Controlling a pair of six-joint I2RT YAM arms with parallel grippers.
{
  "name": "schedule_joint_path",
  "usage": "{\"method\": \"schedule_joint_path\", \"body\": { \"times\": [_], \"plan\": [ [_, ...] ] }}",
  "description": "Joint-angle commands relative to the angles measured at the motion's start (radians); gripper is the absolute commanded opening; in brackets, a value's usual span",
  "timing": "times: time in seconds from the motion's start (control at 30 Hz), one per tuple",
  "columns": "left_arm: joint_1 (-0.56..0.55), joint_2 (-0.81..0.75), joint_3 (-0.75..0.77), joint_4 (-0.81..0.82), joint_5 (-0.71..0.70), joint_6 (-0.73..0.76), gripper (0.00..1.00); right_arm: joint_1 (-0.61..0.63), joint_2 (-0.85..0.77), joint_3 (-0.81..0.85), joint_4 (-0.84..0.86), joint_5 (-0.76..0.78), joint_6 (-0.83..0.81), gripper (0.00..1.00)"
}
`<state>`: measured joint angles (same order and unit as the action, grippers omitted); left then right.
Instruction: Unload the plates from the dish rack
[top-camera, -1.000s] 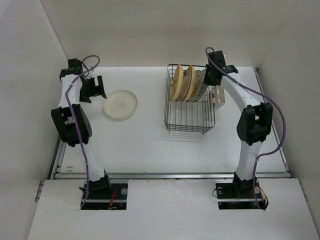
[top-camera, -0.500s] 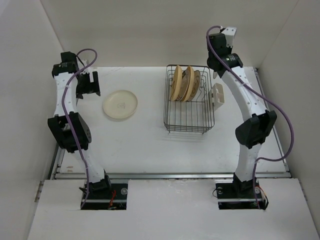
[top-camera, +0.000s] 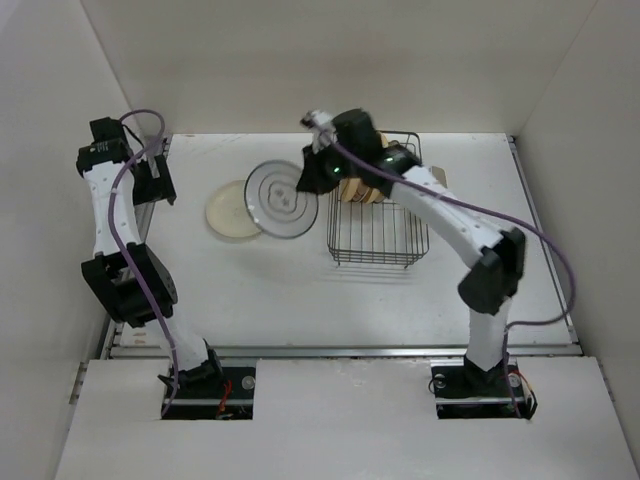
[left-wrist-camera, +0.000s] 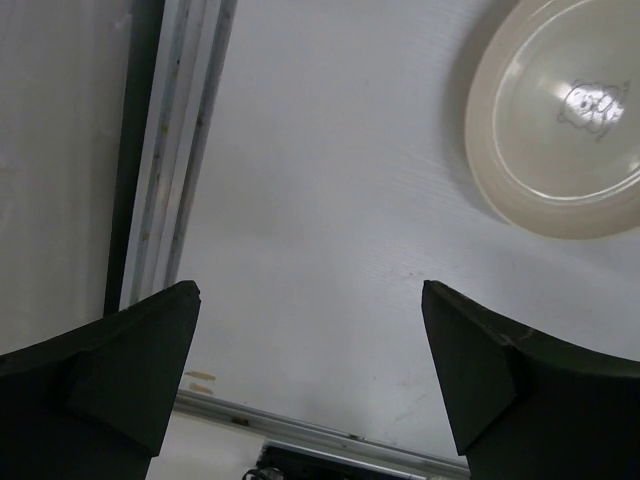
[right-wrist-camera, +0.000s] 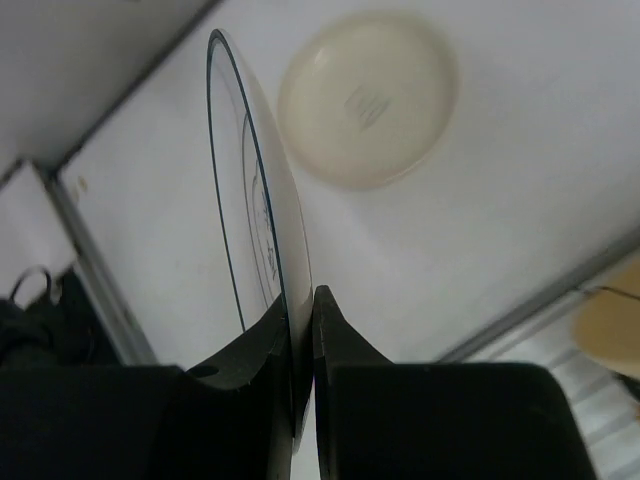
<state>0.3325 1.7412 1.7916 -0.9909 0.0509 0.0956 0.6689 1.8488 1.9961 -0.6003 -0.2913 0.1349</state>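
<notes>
My right gripper (top-camera: 312, 176) is shut on the rim of the white plate with thin dark rings (top-camera: 280, 198) and holds it in the air, left of the dish rack (top-camera: 380, 250). In the right wrist view the plate (right-wrist-camera: 255, 200) stands edge-on between the fingers of the gripper (right-wrist-camera: 303, 295). It partly overlaps the cream plate (top-camera: 232, 215), which lies flat on the table and shows in both wrist views (right-wrist-camera: 368, 98) (left-wrist-camera: 560, 120). Orange-yellow plates (top-camera: 358, 193) stand in the rack, mostly hidden by my right arm. The teal-rimmed plate is the one I hold. My left gripper (top-camera: 152, 182) (left-wrist-camera: 309, 290) is open and empty.
White walls close in the table on the left, back and right. A metal rail (left-wrist-camera: 170, 150) runs along the table's left edge, close to my left gripper. Another rail (top-camera: 340, 350) runs along the near edge.
My right arm has swung left from above the rack, carrying the ringed plate out over the table beside the cream plate. My left arm has drawn back toward the left wall.
</notes>
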Motion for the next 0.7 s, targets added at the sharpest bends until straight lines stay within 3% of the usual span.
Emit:
{"method": "schedule_joint_path", "body": {
  "times": [0.0,0.37,0.43,0.5,0.57,0.67],
  "plan": [
    [0.037,-0.040,-0.049,-0.023,0.030,-0.027,0.92,0.073,0.164,-0.010,-0.075,-0.311,-0.070,0.00],
    [0.037,-0.127,-0.155,-0.014,0.052,-0.007,0.92,0.127,0.455,0.032,-0.061,-0.353,-0.041,0.00],
    [0.037,-0.138,-0.155,-0.025,0.061,-0.007,0.92,0.136,0.480,0.032,-0.061,-0.329,-0.029,0.07],
    [0.037,-0.138,-0.155,-0.034,0.061,-0.007,0.92,0.136,0.480,0.021,-0.061,-0.277,-0.029,0.38],
    [0.037,-0.147,-0.155,-0.034,0.072,-0.007,0.92,0.136,0.468,0.009,-0.061,-0.235,-0.029,0.55],
    [0.037,-0.147,-0.155,-0.034,0.092,0.003,0.92,0.136,0.423,-0.003,-0.061,-0.169,-0.043,0.60]
  ]
}}
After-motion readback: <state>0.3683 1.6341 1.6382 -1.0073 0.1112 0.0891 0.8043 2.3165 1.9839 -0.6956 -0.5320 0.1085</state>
